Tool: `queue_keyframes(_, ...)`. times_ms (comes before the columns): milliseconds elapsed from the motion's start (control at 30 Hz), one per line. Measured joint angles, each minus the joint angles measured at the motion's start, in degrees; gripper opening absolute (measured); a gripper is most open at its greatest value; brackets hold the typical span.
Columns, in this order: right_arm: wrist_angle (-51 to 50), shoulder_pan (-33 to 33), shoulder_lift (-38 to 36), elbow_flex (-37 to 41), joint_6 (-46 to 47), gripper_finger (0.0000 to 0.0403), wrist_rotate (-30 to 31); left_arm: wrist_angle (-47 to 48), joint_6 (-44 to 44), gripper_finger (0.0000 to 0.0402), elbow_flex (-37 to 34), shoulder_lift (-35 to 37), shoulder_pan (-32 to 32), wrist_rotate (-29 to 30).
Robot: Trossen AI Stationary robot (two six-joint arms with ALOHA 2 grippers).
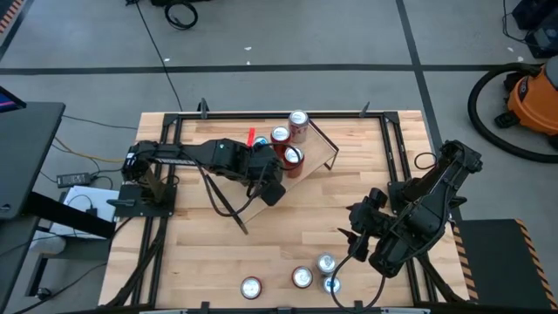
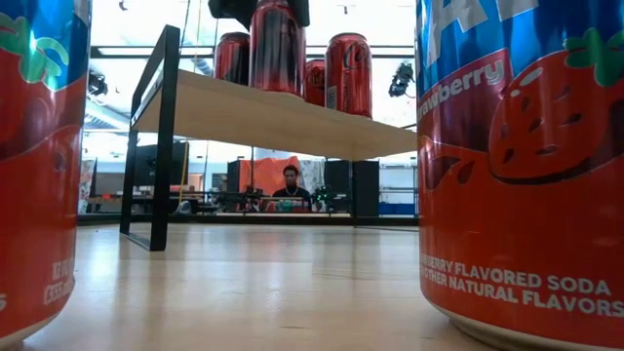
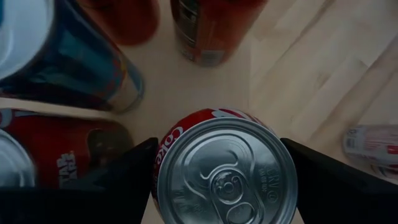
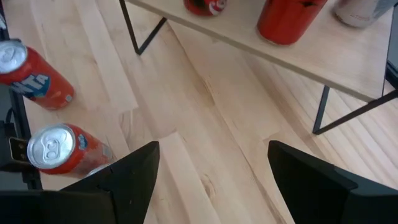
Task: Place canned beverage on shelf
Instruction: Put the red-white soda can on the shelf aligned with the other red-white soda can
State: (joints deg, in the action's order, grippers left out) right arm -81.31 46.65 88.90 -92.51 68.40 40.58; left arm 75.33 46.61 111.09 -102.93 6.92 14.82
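The left gripper [image 3: 217, 180] is sitting over the shelf [image 1: 318, 150] just above the centre of the high view, its jaws standing either side of a red can [image 3: 225, 168]. In the left wrist view the can's silver lid is filling the gap between the two dark fingers, and no daylight is showing on either side, so I cannot tell whether they are gripping it or just bracketing it. In the low view the same can is appearing upright on the shelf board at the top centre, with the gripper above it.

Three more red cans [image 1: 298, 122] are standing close behind it on the shelf, and a blue can [image 3: 68, 59] is crowding in at the upper left of the left wrist view.

The right gripper [image 4: 211, 180] is waiting at the lower right of the high view, jaws spread wide and holding nothing, near the four cans still waiting on the bench [image 1: 301, 277] along the bottom edge.

The risk, as I judge it, is in the pull-away: the cans are packed tightly, so a finger dragging sideways could be tipping the placed can or nudging a neighbour toward the shelf's edge. A lift that is not straight would be the cause.
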Motion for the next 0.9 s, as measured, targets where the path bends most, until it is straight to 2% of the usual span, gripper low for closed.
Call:
queue_keyframes(300,1.2,0.0,0.0,0.0,0.0,0.031,1.6,-0.5,0.2,0.0325,0.0,0.0,-0.7,-0.7)
queue_keyframes(467,1.2,0.0,0.0,0.0,-0.4,0.031,1.6,0.0,-0.2,0.0383,-0.3,-0.5,-0.7,-1.1)
queue_keyframes(533,1.2,0.0,0.0,0.0,-0.7,0.031,1.6,0.0,-0.8,0.0393,-0.3,-0.5,-0.7,-1.0)
queue_keyframes(900,1.2,-0.6,0.0,0.0,-2.8,0.031,1.5,0.1,-1.7,0.0385,1.9,1.3,-1.1,1.3)
